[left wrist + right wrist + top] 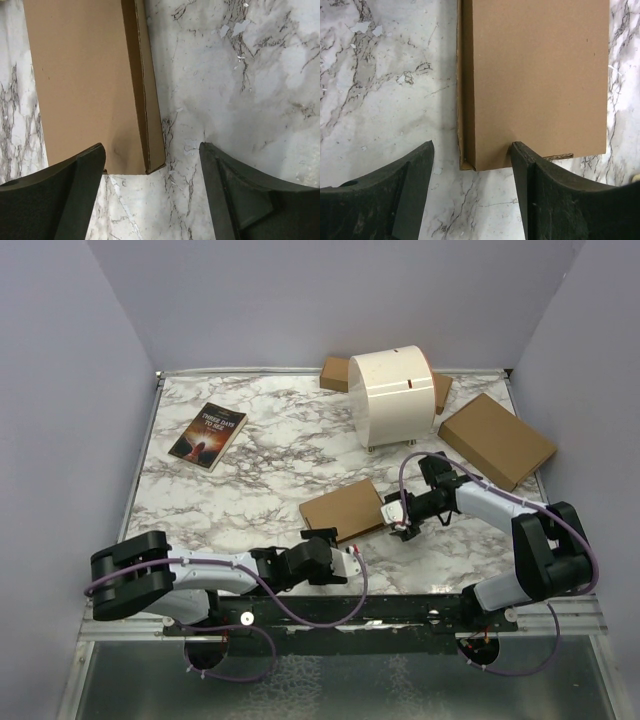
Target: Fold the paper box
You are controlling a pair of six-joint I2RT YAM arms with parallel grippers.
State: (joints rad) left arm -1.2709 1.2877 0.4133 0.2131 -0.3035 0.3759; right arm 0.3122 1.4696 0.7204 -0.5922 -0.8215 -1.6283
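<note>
The paper box lies flat and closed on the marble table, a thin brown cardboard rectangle. My left gripper stands open at its near corner. In the left wrist view the box reaches down between the fingers, and the left gripper holds nothing. My right gripper is open at the box's right end. In the right wrist view the box's corner sits in the gap of the right gripper. One finger overlaps the box's edge; the other stands apart.
A book lies at the back left. A white cylinder stands at the back centre with brown cardboard behind it. A larger, thicker brown box lies at the back right.
</note>
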